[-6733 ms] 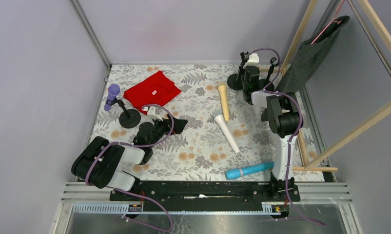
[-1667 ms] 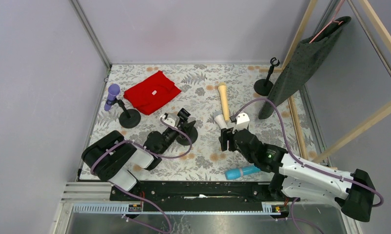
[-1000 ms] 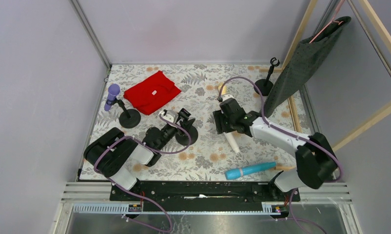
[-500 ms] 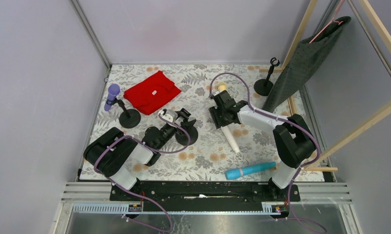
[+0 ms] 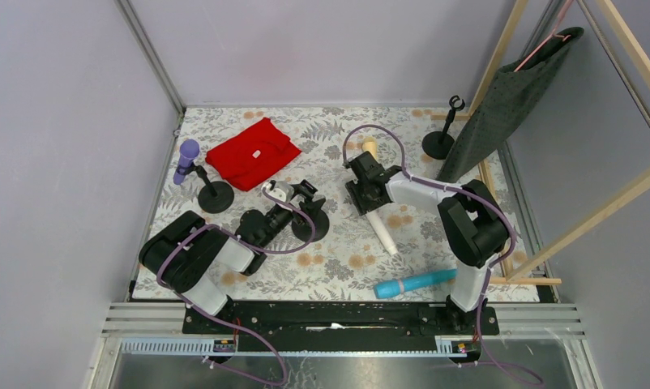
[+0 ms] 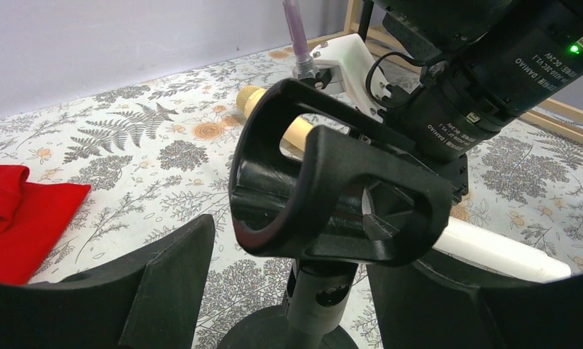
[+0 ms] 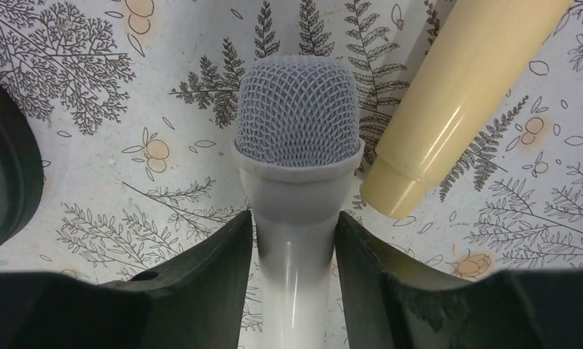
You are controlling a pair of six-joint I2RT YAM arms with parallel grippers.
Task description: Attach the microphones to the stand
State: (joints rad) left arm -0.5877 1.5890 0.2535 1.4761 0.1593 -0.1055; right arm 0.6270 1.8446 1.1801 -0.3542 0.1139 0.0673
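Slip risk: right gripper (image 7: 294,227) jaws pinch the white microphone (image 7: 297,138), seemingly off-balance near its head; left gripper (image 6: 296,251) jaws stand released.

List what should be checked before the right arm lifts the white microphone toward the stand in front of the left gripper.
1. Grip: the right gripper has a finger on each side of the white microphone, just below its mesh head: ok.
2. Neighbour: the end of the cream microphone lies right beside the white head; whether they touch: cannot tell.
3. The clip on the black stand is empty: ok.
4. Stand steadied: the left gripper is open, its fingers apart from the post: not ok.
5. Stand upright on its base: ok.
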